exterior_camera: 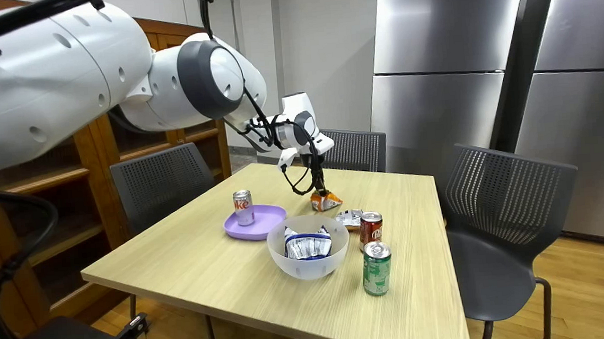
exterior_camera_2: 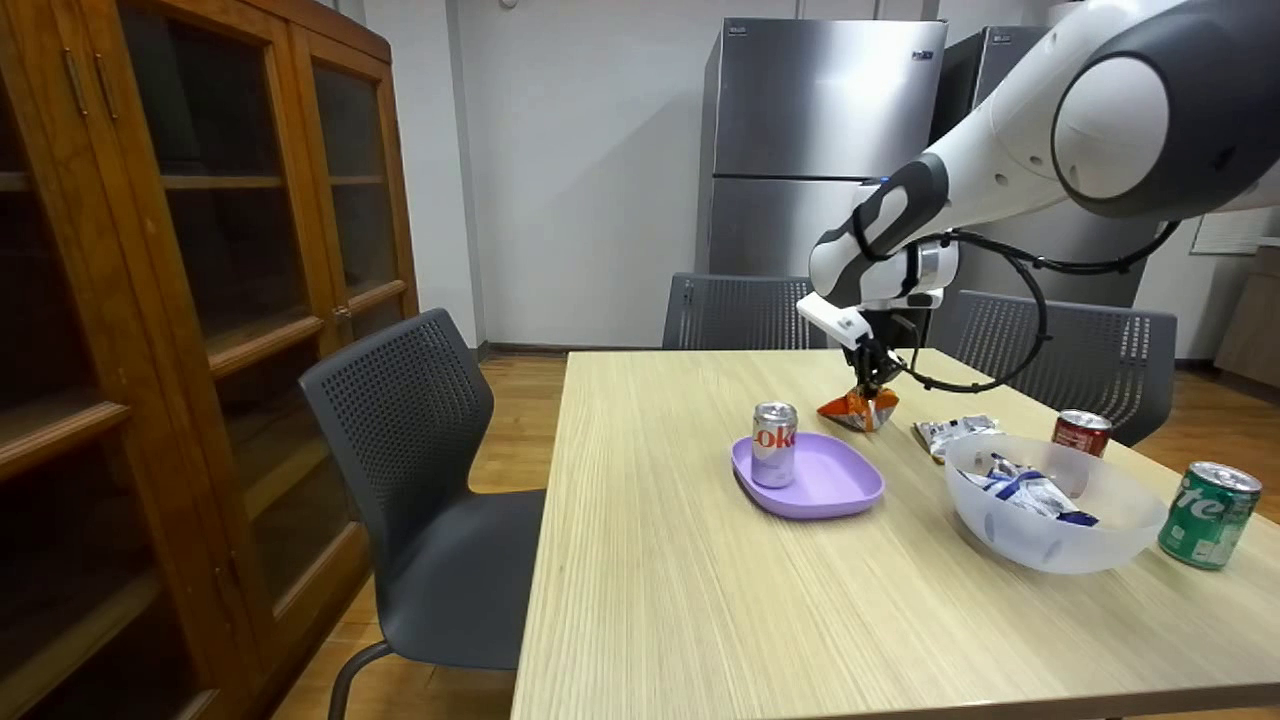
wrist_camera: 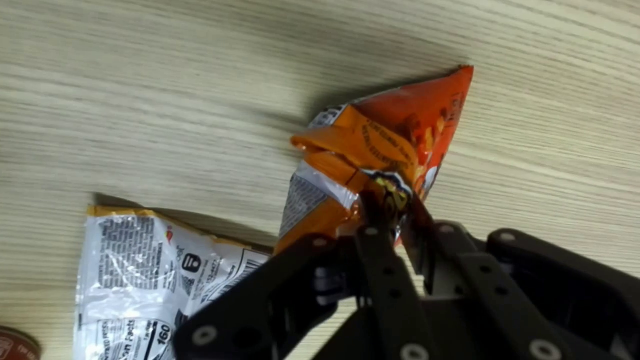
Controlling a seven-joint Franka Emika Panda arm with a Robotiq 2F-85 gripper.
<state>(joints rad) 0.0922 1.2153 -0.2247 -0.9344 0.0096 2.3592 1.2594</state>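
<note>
So the black two-finger gripper (wrist_camera: 394, 206) is clenched on a crumpled orange-and-red foil snack bag (wrist_camera: 385, 142), with a fold of it bunched between the fingers. The bag is down at the pale wood-grain table (exterior_camera: 190, 246), closer to the far edge (fridge side) and a bit right of the middle. Can't tell whether its underside actually touches the wood.

Nearest neighbour is a white-and-silver foil bag with yellow edging (wrist_camera: 165, 280), lying nutrition print up, close to the orange one but apart from it in both exterior views. Just beside that, toward the right edge, is a dark red soda can (exterior_camera: 371, 229), and a green soda can (exterior_camera: 377, 270) stands closer to the near edge. Next to the cans there's a frosted round bowl (exterior_camera: 309, 269) with a silver-and-blue foil bag (exterior_camera: 307, 247) in it. Between the bowl and the left edge, a purple rimmed plate (exterior_camera_2: 840, 490) has an upright silver can with red lettering (exterior_camera_2: 774, 445) on it.

Dark grey perforated chair (exterior_camera_2: 420, 450) at the left edge, a second chair (exterior_camera: 356, 149) at the far edge, a third chair (exterior_camera: 511, 197) at the right. Tall stainless fridge (exterior_camera: 439, 75) beyond the far right corner.
</note>
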